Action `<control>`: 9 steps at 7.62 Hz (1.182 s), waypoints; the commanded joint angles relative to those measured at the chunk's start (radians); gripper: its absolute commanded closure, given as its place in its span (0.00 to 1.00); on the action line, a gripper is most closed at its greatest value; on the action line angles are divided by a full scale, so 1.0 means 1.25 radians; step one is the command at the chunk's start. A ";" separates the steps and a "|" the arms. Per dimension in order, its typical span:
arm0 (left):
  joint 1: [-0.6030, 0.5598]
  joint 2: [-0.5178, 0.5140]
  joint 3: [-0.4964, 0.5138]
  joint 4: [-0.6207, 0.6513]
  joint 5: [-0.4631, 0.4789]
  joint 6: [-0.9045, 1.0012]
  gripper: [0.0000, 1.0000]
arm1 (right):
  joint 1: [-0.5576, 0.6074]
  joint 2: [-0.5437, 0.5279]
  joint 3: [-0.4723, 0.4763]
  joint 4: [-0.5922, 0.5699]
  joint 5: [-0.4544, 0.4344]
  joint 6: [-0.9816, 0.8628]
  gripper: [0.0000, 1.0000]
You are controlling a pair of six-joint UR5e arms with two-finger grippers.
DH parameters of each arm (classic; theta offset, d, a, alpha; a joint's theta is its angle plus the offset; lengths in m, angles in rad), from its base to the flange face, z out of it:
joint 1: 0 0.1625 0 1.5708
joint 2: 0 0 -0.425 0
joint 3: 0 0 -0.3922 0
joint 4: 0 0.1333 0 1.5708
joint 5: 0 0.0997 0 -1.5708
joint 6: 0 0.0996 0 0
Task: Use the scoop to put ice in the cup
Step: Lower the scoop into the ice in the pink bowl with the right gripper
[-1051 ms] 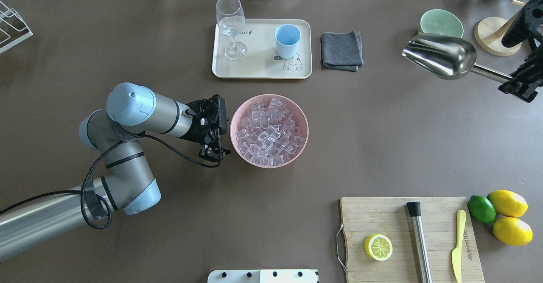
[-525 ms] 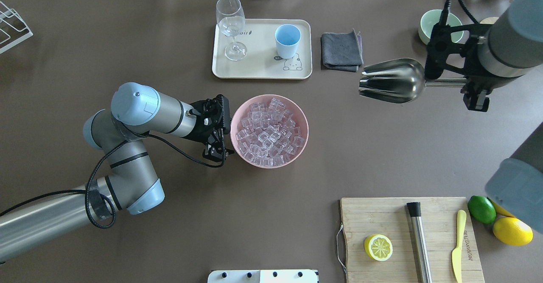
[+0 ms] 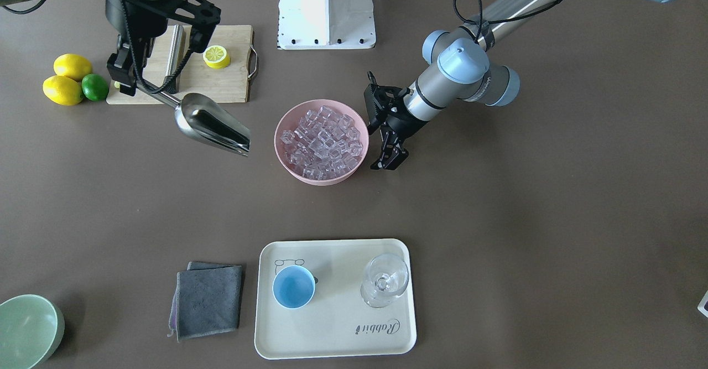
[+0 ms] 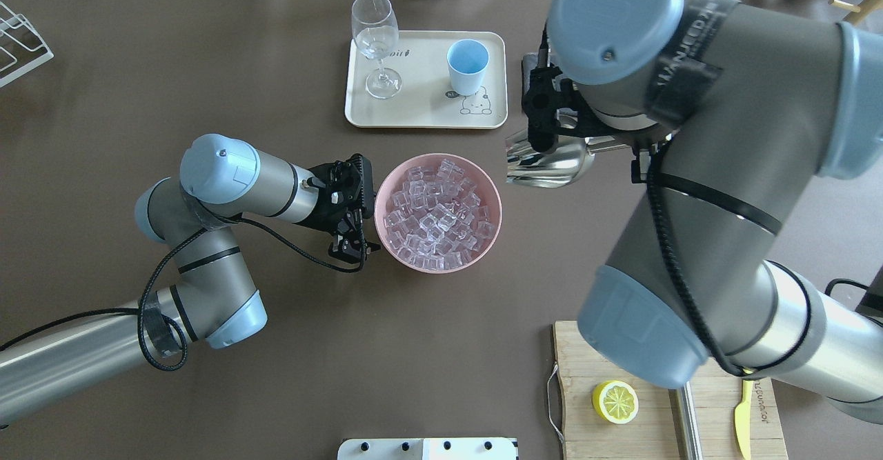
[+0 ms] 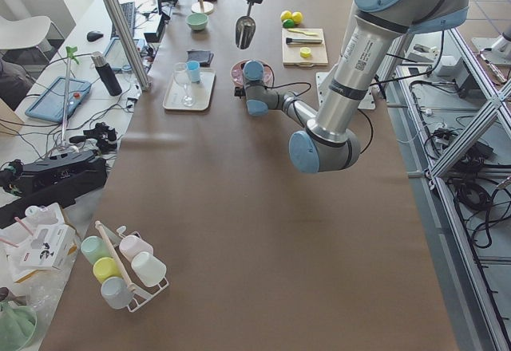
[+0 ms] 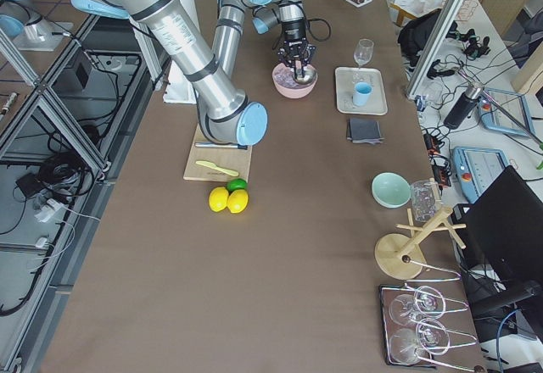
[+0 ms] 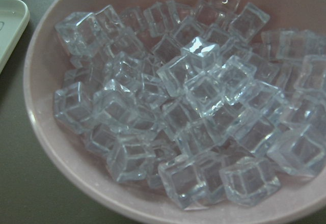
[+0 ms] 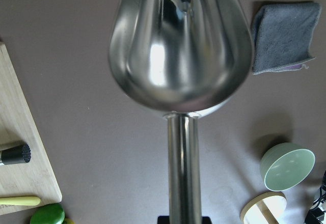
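Observation:
The ice is piled in a pink bowl at the table's middle, and it fills the left wrist view. The light-blue cup stands empty on a cream tray beyond the bowl. My right gripper is shut on the handle of the silver scoop. The empty trough hovers just right of the bowl with its mouth toward it. My left gripper sits open beside the bowl's left rim, holding nothing.
A wine glass shares the tray. A grey cloth and a pale green bowl lie to its right. Near the robot: a cutting board with half a lemon, a steel rod, a yellow knife, lemons and a lime.
My right arm has swung in from the far right, carrying the scoop leftward to just beside the pink bowl. The left gripper barely shifted.

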 commanded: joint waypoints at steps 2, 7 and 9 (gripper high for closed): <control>-0.001 0.003 -0.002 0.000 -0.001 0.000 0.01 | -0.022 0.161 -0.231 -0.066 0.020 -0.001 1.00; -0.001 0.004 -0.003 -0.001 0.000 0.000 0.01 | -0.090 0.233 -0.398 -0.073 0.015 -0.017 1.00; -0.001 0.004 -0.003 -0.001 -0.001 0.000 0.01 | -0.113 0.236 -0.419 -0.078 0.008 -0.016 1.00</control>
